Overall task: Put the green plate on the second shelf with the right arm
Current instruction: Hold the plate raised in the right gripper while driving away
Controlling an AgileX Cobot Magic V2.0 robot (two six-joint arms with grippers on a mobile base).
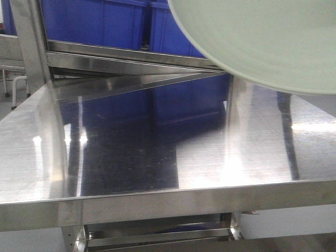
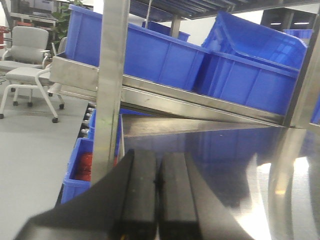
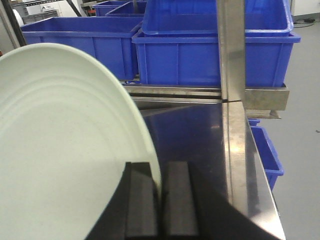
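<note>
The pale mint-green plate (image 3: 60,150) fills the left of the right wrist view, its rim pinched between the fingers of my right gripper (image 3: 161,172), which is shut on it. In the front view the same plate (image 1: 262,37) hangs at the top right, held above the steel shelf surface (image 1: 131,152); the right arm itself is out of that view. My left gripper (image 2: 159,165) shows only in the left wrist view, low over the shelf's left part, its black fingers pressed together with nothing between them.
Blue plastic bins (image 2: 165,60) stand on the tilted steel rack (image 2: 200,100) behind the shelf. Steel uprights rise at the left (image 2: 110,85) and the right (image 3: 231,90). A smaller blue bin (image 2: 80,170) sits below left. An office chair (image 2: 27,60) stands far left.
</note>
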